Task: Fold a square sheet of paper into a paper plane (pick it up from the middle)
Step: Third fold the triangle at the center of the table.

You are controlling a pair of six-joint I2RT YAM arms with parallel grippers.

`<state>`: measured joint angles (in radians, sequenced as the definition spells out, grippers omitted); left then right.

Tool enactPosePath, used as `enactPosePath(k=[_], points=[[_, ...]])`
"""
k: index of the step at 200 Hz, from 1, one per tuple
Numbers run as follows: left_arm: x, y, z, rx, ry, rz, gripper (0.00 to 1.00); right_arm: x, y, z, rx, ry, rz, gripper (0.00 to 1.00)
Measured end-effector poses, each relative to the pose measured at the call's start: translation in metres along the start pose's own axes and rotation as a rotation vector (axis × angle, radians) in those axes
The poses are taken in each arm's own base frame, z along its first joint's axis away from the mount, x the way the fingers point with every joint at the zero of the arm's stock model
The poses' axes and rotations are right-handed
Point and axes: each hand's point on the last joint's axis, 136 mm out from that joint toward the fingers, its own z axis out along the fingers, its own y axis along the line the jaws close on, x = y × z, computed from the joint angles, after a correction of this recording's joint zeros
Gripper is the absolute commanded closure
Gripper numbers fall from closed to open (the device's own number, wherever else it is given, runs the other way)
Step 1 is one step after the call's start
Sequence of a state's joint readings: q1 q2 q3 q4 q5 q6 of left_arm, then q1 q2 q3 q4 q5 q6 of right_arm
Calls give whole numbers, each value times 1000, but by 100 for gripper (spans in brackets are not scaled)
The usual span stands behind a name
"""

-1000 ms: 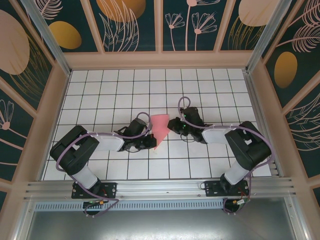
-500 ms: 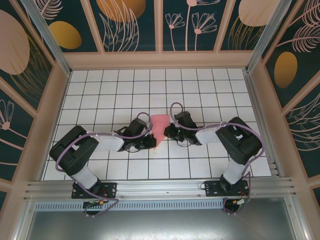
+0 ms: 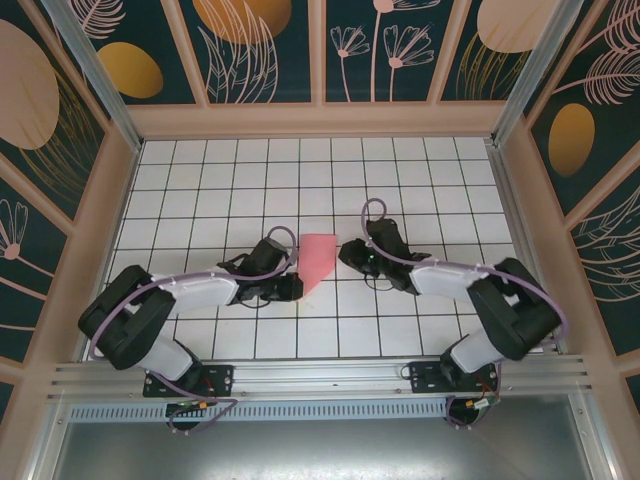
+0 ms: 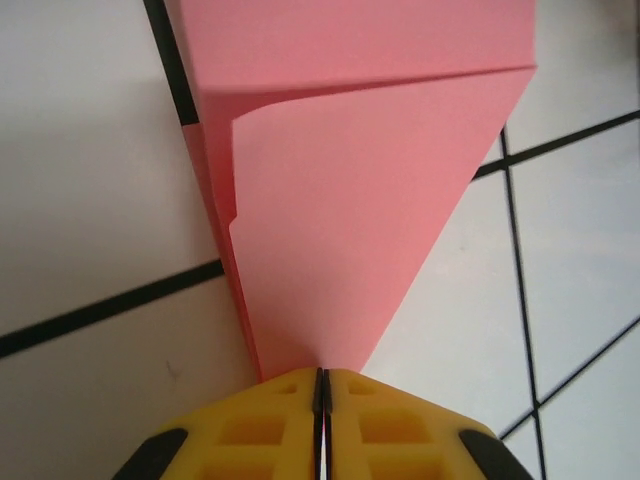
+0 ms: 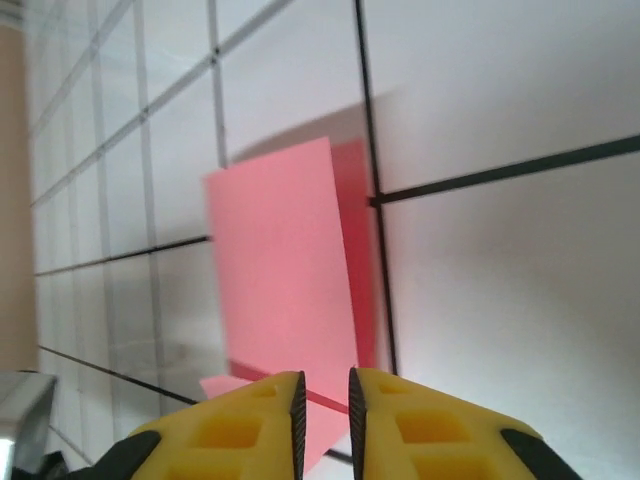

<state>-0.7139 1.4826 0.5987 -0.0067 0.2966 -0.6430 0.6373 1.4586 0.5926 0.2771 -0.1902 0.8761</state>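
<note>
No writing, label, brand, number or sign can be read in any of the views.

A robot test cell: white gridded tabletop (image 3: 200, 180) framed by aluminium rails (image 3: 320, 378) and floral printed wall panels (image 3: 260, 50).
</note>
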Motion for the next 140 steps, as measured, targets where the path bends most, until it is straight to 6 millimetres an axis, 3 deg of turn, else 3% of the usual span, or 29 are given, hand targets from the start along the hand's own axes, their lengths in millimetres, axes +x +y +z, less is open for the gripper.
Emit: enactPosePath(k=[18,39,70,104,140], points=[[-11,-8,-14,2,-47,15,82,-5,8,-12,-33,-33,-5,65],[-32,-17,-25,-6,-120,27,82,-1,8,-14,-44,-19,-5,57],[-54,-20,-24,-44,-164,20,85,10,7,-7,-65,38,11,47],[-51,-3,-9,-119,-138,-9,87,21,7,2,-87,92,11,44],[-49,6,-7,-157,-132,-18,87,31,4,14,-90,155,19,44]])
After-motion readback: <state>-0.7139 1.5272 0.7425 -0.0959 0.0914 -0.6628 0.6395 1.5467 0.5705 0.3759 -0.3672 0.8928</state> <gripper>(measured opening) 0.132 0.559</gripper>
